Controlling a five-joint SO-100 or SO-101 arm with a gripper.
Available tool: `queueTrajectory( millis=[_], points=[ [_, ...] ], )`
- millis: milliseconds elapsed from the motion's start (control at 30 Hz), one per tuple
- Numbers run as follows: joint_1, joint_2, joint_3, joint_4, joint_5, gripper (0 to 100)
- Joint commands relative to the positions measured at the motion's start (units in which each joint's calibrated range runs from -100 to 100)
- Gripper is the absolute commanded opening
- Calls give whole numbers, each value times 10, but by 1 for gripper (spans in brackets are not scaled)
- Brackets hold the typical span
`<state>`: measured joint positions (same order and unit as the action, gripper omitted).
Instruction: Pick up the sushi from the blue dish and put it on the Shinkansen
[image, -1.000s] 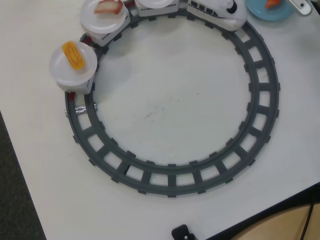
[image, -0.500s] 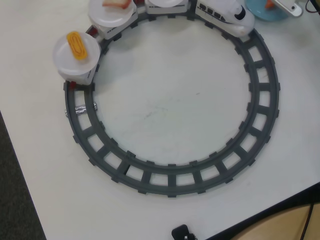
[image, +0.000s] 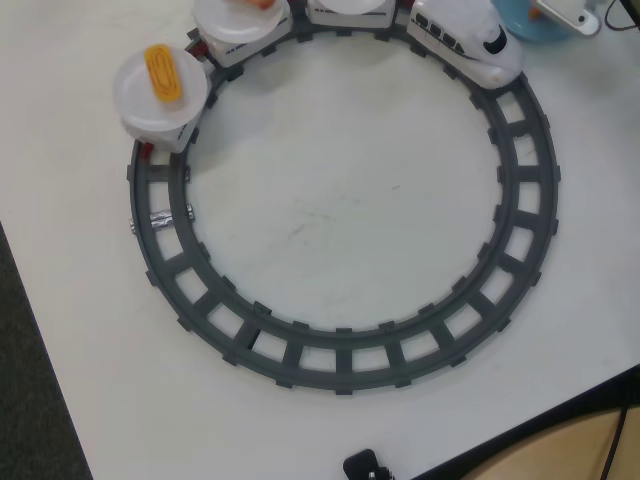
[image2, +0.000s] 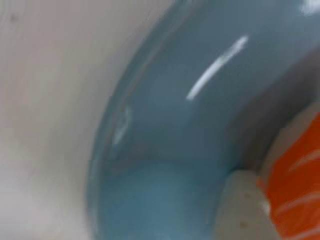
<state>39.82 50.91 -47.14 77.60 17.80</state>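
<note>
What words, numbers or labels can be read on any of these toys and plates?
None can be read.
The Shinkansen shows only a dark windshield and a row of black windows in the overhead view, no lettering.
The grey ring track carries no marking that can be made out.
The blue dish and the sushi fill the blurred wrist view; neither shows text.

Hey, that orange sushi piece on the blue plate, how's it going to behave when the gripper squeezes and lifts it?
The sushi looks like a small moulded toy, so it is probably stiff and light. Its orange top seems smooth, and the blue dish is glossy with bright reflections, so it may slide instead of staying put if nudged. It looks squat and blocky, so unlikely to roll.
</note>
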Motion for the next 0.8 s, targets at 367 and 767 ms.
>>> queueTrajectory(
  millis=[367,767],
  points=[
    [-1,6,-25,43,-4,2],
    [26,-118,-29,90,-4,2]
  ],
)
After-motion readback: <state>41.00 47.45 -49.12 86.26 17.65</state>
